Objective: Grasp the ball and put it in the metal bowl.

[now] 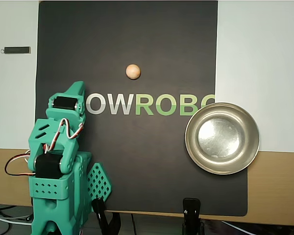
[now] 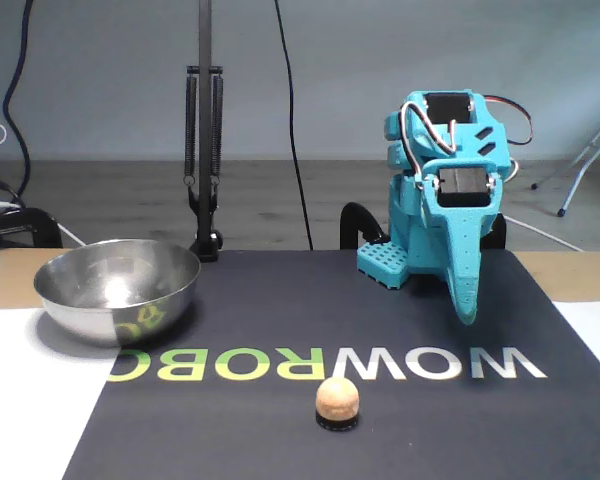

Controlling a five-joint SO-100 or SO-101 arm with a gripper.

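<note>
Pincer [image 2: 466,312] clenched, empty, folded at rest. Ball [image 1: 133,71], upper centre, may roll off if nudged; metal bowl [image 1: 222,138] lower right.

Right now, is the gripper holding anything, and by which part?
Nothing is held. The gripper is folded near the arm's base, while the ball lies alone on the mat, apart from it.

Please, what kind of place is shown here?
Probably a hobby or lab robot desk: a teal 3D-printed arm at the edge of a black printed mat, with loose cables and a lamp stand behind.
</note>
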